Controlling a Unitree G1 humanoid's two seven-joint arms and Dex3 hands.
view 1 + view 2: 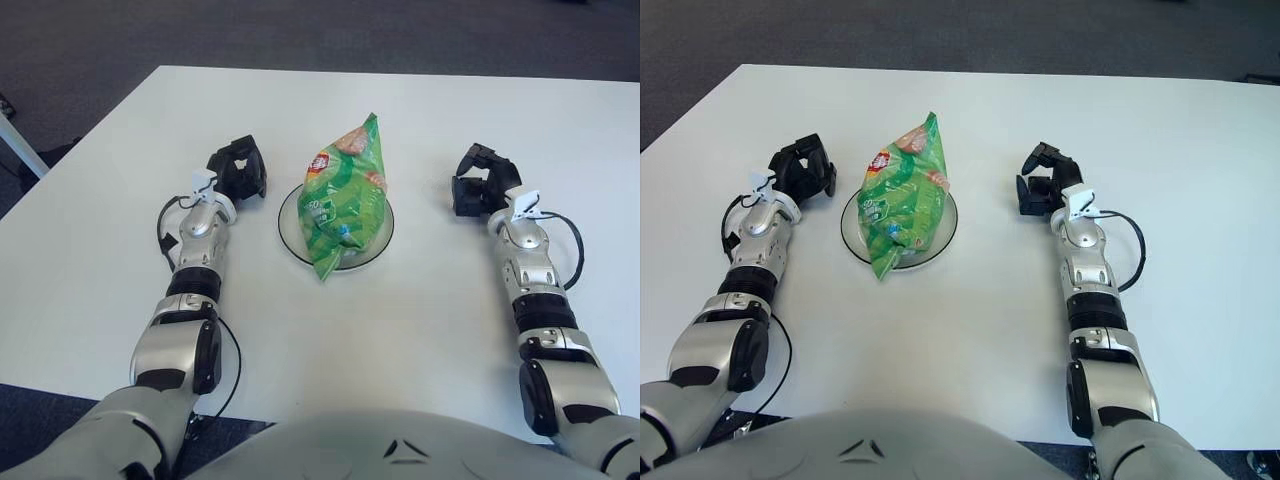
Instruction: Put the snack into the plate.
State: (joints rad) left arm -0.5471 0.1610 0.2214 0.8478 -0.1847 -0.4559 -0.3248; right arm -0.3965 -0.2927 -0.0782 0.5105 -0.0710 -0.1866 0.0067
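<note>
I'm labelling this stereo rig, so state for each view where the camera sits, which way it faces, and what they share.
Left eye view: on the head, looking forward and down at the white table; both silver arms, left hand and right hand show.
Right eye view: set slightly to the right, facing the same way, showing the same arms.
Shared: the green snack bag lying on the round glass plate between the hands.

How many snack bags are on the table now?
1. The green snack bag lies on the glass plate at the table's centre, between the left robot hand and the right robot hand. Nothing seems hidden.
</note>
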